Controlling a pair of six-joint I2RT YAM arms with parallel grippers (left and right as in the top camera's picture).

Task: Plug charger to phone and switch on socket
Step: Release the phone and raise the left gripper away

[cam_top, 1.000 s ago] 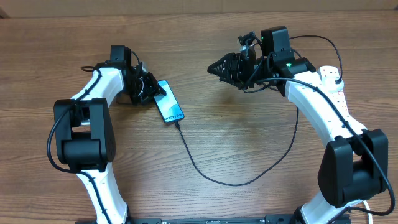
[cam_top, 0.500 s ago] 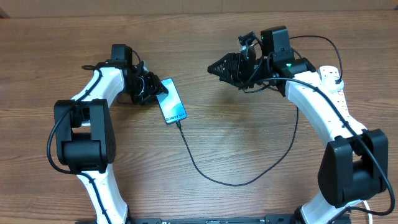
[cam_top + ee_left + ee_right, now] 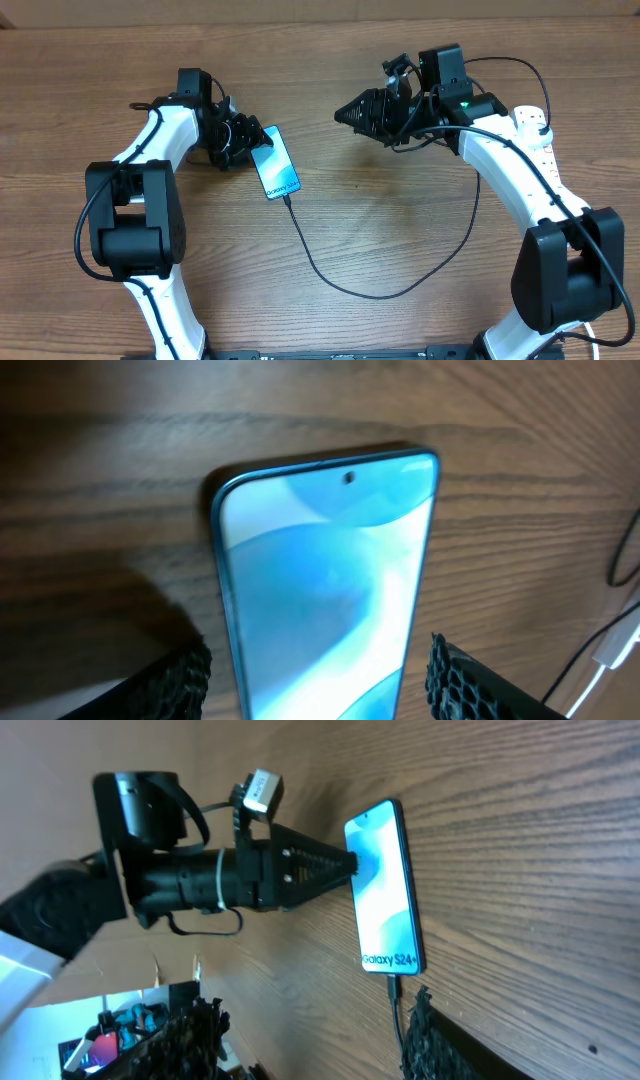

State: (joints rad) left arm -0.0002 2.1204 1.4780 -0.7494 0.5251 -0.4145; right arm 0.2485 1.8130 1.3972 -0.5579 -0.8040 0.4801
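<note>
The phone [image 3: 276, 163] is shown flat on the table [image 3: 400, 220] at about 10 o'clock, with the charger [image 3: 300, 238] plugged into its 5 o'clock end. The socket [image 3: 533, 122] is partly hidden behind the right arm at 2 o'clock. The left gripper [image 3: 250, 147] is seen with fingers [image 3: 175, 680] parted on either side of the screen, nothing being held, while the right gripper [image 3: 345, 112] is likewise parted and empty at 1 o'clock.
</note>
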